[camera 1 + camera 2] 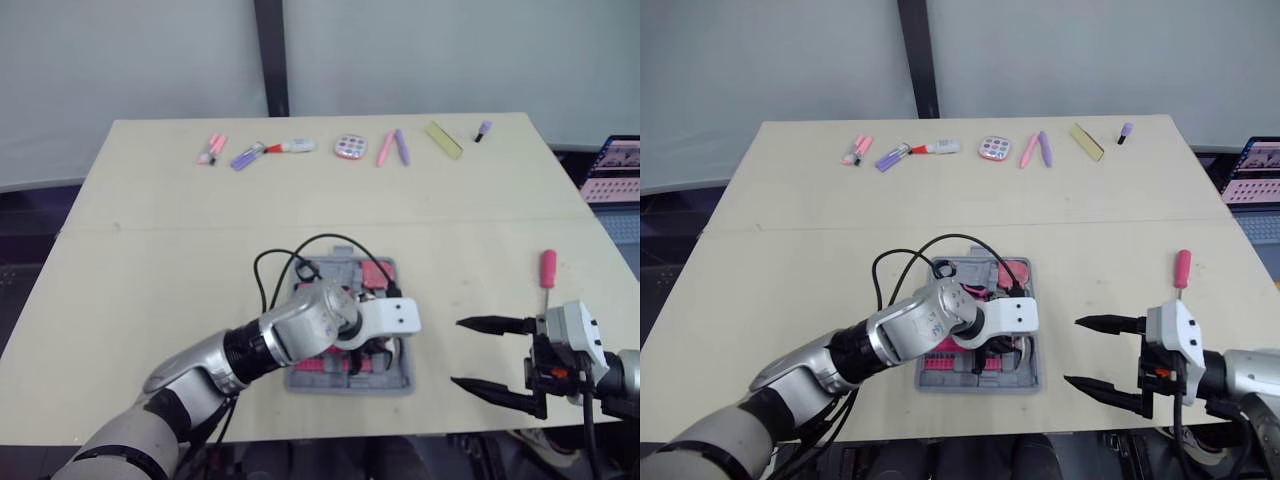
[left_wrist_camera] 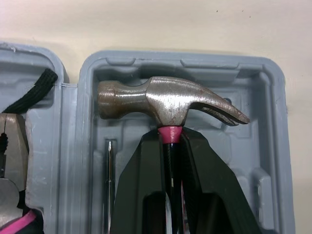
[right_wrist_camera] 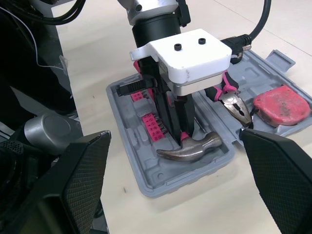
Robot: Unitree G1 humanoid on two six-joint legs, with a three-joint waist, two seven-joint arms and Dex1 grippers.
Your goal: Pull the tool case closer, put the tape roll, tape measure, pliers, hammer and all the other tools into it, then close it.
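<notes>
While the left jaws clamp the hammer (image 2: 168, 105), head just past their tips in the tool case (image 2: 280, 146), the right jaws stand apart.

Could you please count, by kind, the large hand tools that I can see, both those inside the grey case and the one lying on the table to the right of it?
hammer: 1
pliers: 1
tape measure: 1
screwdriver: 1
Total: 4
</notes>
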